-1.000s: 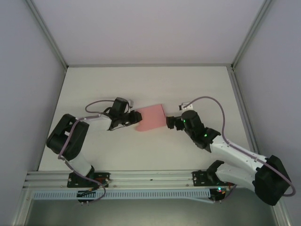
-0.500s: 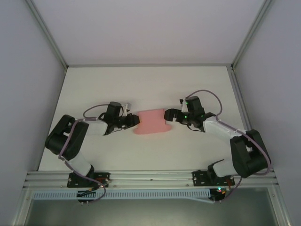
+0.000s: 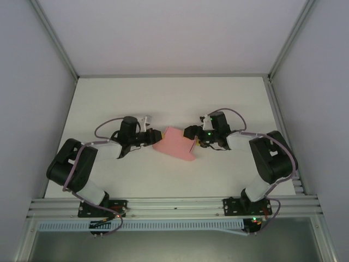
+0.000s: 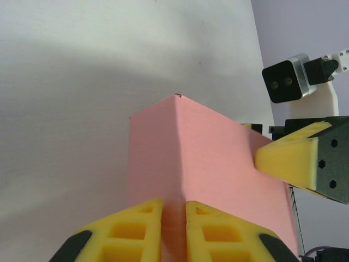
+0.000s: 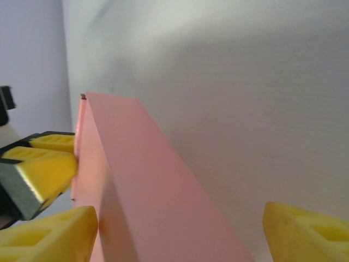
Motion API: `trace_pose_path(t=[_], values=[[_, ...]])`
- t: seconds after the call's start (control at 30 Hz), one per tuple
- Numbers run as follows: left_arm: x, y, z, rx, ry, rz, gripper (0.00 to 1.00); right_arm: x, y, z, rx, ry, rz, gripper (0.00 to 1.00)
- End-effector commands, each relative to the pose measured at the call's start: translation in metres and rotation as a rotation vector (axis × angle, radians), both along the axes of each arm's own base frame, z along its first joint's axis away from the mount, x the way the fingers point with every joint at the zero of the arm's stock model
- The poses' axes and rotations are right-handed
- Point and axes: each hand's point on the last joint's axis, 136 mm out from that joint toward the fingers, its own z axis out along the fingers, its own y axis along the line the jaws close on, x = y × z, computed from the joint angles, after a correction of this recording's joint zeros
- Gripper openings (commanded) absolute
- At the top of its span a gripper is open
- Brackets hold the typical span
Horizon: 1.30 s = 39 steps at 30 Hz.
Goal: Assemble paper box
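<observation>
The pink paper box (image 3: 175, 144) is held tilted above the table centre, between the two arms. My left gripper (image 3: 155, 136) is shut on its left end; in the left wrist view the yellow fingertips (image 4: 143, 228) pinch a thin pink edge of the box (image 4: 207, 158). My right gripper (image 3: 191, 137) stands at the box's right end, open. In the right wrist view the box (image 5: 142, 185) runs up between the widely spread fingers of the right gripper (image 5: 177, 234), close to the left finger (image 5: 52, 234).
The white table (image 3: 174, 101) is walled by grey panels on the left and right with a metal rail along the near edge (image 3: 169, 207). The right gripper's yellow finger (image 4: 289, 158) shows in the left wrist view, beside the box.
The box has turned from lying flat to tilted, its right end lower toward the front. The right arm has folded in closer, with its gripper open around the box's end. The left gripper rose slightly.
</observation>
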Motion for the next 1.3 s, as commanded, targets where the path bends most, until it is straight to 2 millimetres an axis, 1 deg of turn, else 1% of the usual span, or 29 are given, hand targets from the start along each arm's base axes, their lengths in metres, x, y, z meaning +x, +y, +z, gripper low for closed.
trace_pose_path(t=[0.0,0.07,0.13,0.2,0.23,0.27,0.37,0.4,0.43,0.47,0.5,0.53,0.6,0.67,0.77,0.83,0.9,1.0,1.1,1.2,1.27], values=[[-0.002,-0.003,-0.001,-0.033,0.002,-0.014,0.13,-0.003,0.007,0.020,0.107,-0.006,-0.005,0.72],[-0.003,-0.004,-0.002,-0.036,0.000,-0.017,0.14,-0.004,0.006,0.026,0.134,-0.011,-0.021,0.67],[-0.002,-0.005,0.000,-0.038,-0.010,-0.019,0.16,-0.004,0.005,0.031,0.142,-0.024,-0.029,0.60],[-0.002,-0.005,0.002,-0.030,-0.027,-0.029,0.22,-0.003,0.004,0.034,0.130,-0.031,-0.030,0.50],[-0.002,-0.006,0.004,-0.025,-0.040,-0.036,0.24,-0.004,0.004,0.034,0.122,-0.031,-0.025,0.48],[-0.001,-0.006,0.007,-0.021,-0.061,-0.043,0.27,-0.004,0.003,0.035,0.113,-0.029,-0.026,0.45],[0.000,-0.006,0.019,0.000,-0.143,-0.072,0.48,-0.007,0.000,0.039,0.092,-0.029,-0.024,0.42],[0.001,-0.006,0.024,0.014,-0.173,-0.075,0.58,-0.007,-0.001,0.041,0.088,-0.030,-0.025,0.41],[0.003,-0.005,0.031,0.033,-0.212,-0.083,0.72,-0.008,-0.002,0.043,0.086,-0.027,-0.027,0.41],[0.006,-0.002,0.039,0.061,-0.261,-0.085,0.95,-0.008,-0.003,0.046,0.089,-0.023,-0.030,0.41],[0.007,0.000,0.048,0.094,-0.312,-0.093,1.00,-0.008,-0.003,0.049,0.092,-0.023,-0.029,0.41],[0.006,0.001,0.059,0.125,-0.380,-0.114,1.00,-0.007,-0.005,0.052,0.091,-0.010,-0.039,0.41],[0.001,0.004,0.087,0.210,-0.556,-0.144,1.00,-0.006,-0.014,0.051,0.065,0.067,-0.072,0.41],[-0.012,-0.001,0.109,0.348,-0.751,-0.195,1.00,-0.007,-0.023,0.048,0.039,0.179,-0.085,0.38],[-0.041,-0.021,0.124,0.564,-1.013,-0.323,1.00,-0.008,-0.028,0.053,0.065,0.327,-0.091,0.37],[-0.057,-0.033,0.126,0.618,-1.091,-0.405,1.00,-0.008,-0.025,0.065,0.121,0.400,-0.075,0.37],[-0.067,-0.041,0.127,0.637,-1.130,-0.468,1.00,-0.012,-0.023,0.074,0.160,0.496,-0.069,0.35],[-0.075,-0.049,0.122,0.656,-1.169,-0.519,1.00,-0.017,-0.025,0.085,0.164,0.573,-0.054,0.35],[-0.078,-0.052,0.118,0.706,-1.195,-0.540,1.00,-0.020,-0.028,0.090,0.150,0.608,-0.059,0.34],[-0.090,-0.062,0.116,0.746,-1.202,-0.596,1.00,-0.022,-0.027,0.093,0.162,0.641,-0.059,0.34],[-0.096,-0.068,0.113,0.787,-1.239,-0.626,1.00,-0.023,-0.027,0.096,0.167,0.644,-0.052,0.33]])
